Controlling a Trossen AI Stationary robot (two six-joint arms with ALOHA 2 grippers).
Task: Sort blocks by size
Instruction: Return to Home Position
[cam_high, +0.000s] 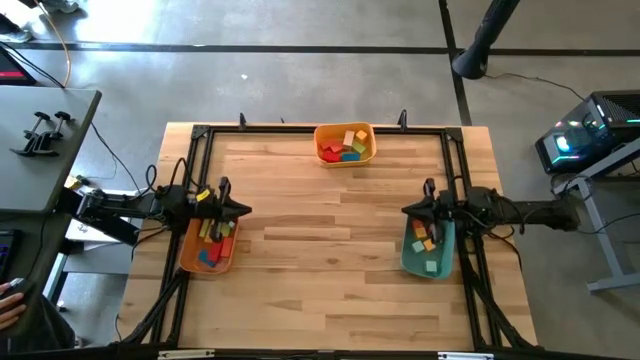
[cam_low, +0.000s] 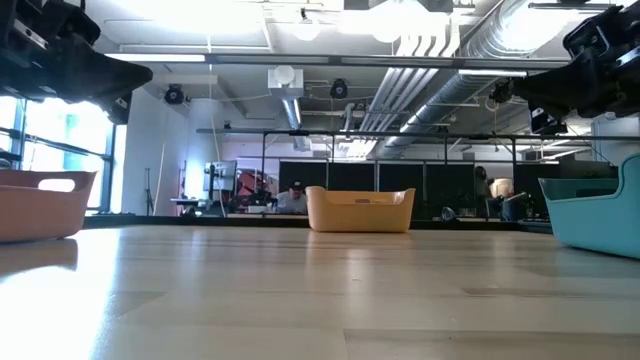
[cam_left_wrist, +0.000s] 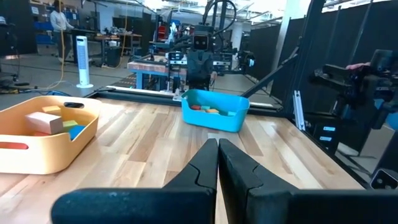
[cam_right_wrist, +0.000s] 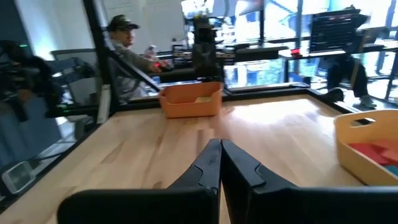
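Observation:
The blocks lie in three trays. An orange tray (cam_high: 209, 245) at the table's left holds several red, blue, orange and green blocks. A teal tray (cam_high: 428, 250) at the right holds several orange, green and yellow blocks. A yellow tray (cam_high: 345, 144) at the far edge holds red, yellow, blue and green blocks (cam_left_wrist: 53, 122). My left gripper (cam_high: 246, 210) is shut and empty, raised beside the orange tray, pointing toward the table's right. My right gripper (cam_high: 405, 210) is shut and empty, raised beside the teal tray, pointing toward the left.
A black metal frame (cam_high: 300, 128) runs round the table's edges. The wooden table top (cam_high: 320, 250) lies between the three trays. A person (cam_right_wrist: 124, 38) sits beyond the table's left side in the right wrist view.

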